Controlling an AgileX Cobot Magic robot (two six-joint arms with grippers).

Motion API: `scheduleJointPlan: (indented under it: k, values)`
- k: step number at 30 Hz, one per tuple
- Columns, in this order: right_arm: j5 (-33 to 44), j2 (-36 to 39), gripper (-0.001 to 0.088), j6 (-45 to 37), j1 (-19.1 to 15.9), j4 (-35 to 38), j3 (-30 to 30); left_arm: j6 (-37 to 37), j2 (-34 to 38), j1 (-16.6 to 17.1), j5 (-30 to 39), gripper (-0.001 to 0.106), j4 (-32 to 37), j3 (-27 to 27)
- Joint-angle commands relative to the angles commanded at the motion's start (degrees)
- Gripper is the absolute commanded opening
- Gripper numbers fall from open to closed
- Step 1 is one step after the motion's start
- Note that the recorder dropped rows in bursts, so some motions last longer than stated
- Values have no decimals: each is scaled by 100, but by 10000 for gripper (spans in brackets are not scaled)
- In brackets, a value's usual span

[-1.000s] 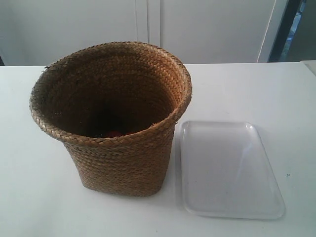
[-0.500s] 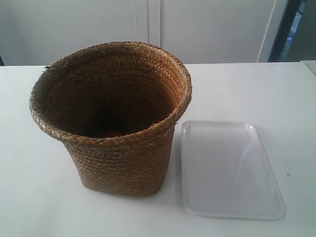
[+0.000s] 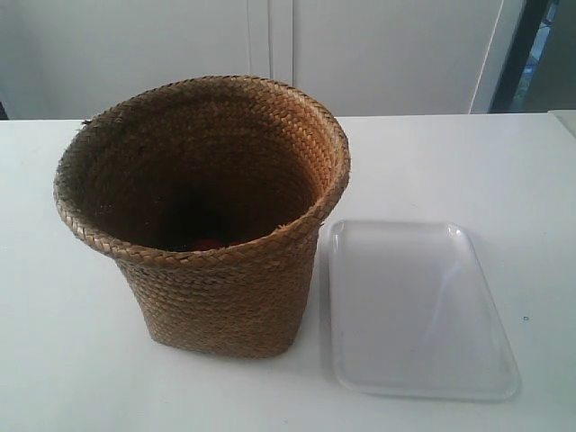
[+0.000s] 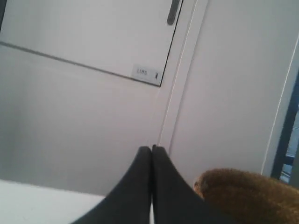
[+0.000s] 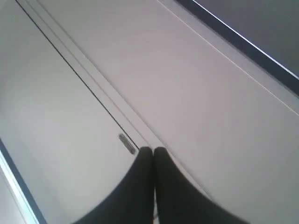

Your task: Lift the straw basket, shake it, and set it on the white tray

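Note:
The straw basket (image 3: 225, 279) stands upright on the white table (image 3: 450, 162), tall and brown with a wide braided rim. Something small and red (image 3: 209, 243) lies at its bottom. The white tray (image 3: 414, 310) lies flat right beside the basket, on the exterior view's right. No arm shows in the exterior view. My left gripper (image 4: 152, 148) is shut with nothing in it; a part of the basket's rim (image 4: 247, 193) shows beside it. My right gripper (image 5: 153, 149) is shut too and holds nothing; it faces white cabinet doors.
White cabinet doors (image 3: 270, 45) stand behind the table's far edge. A dark door frame (image 3: 513, 54) rises at the back on the exterior view's right. A cabinet handle (image 4: 173, 11) and a small label (image 4: 145, 73) show in the left wrist view.

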Motion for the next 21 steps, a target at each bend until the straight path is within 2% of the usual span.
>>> scheduleJointPlan:
  k: [2, 5, 7, 10, 12, 14, 16, 17, 19, 21]
  values:
    - [-11, 559, 0, -359, 0, 247, -551, 200, 587, 0, -15, 0, -173, -646]
    - [-231, 1766, 0, -7, 0, 281, -1487, 185, 1746, 0, -255, 0, -548, -1921]
    - [-49, 2508, 0, 258, 0, -21, -2116, 243, 2643, 0, 111, 0, -480, -2738]
    - [937, 3647, 0, 503, 0, -1769, -3154, 208, 3917, 0, 1512, 0, -438, -3903]
    - [2193, 4293, 0, 1663, 92, -3093, -3728, 208, 4690, 0, 2997, 0, -452, -4580]
    - [3752, 4717, 0, 2291, 299, -3611, -4108, 208, 5201, 0, 4613, 0, -470, -5164]
    - [4941, 5006, 0, 1591, 535, -3504, -4357, 242, 5544, 0, 5976, 0, -593, -5571]
    - [5396, 5120, 0, 928, 664, -3189, -4443, 287, 5651, 0, 6531, 0, -671, -5709]
    - [6150, 5278, 0, -872, 889, -1895, -4576, 787, 5765, 0, 7020, 0, -721, -5846]
    - [6883, 5393, 0, -2622, 1015, -538, -4694, 1330, 5770, 0, 7127, 0, -736, -5872]
